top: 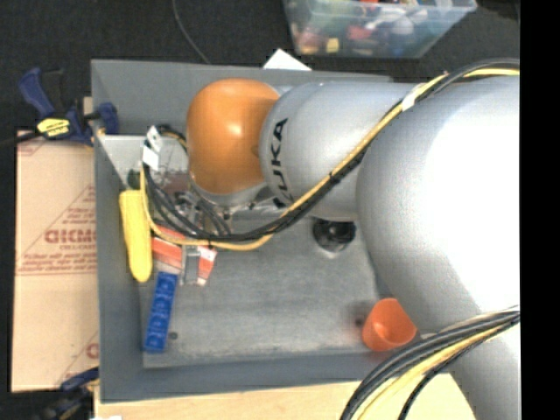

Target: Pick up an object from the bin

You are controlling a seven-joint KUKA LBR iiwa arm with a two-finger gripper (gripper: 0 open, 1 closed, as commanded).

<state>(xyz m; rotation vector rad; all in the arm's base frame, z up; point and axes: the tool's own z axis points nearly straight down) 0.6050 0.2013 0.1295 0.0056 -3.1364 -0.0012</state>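
My gripper [187, 205] hangs over the left part of the bin, its body half hidden under the arm's wrist and a tangle of cables. Just below it lies a small orange and white thing [168, 255] with a second orange and white piece [204, 266] beside it. A long yellow banana-shaped thing [135, 234] lies along the left wall, right beside the gripper. Below that, a blue studded brick [160, 313] points toward the front left corner.
An orange cup [386, 325] sits near the front right of the bin floor. A dark round thing [333, 233] lies mid-bin under the arm. The arm covers the bin's back and right. A white piece [154, 144] shows by the back left wall.
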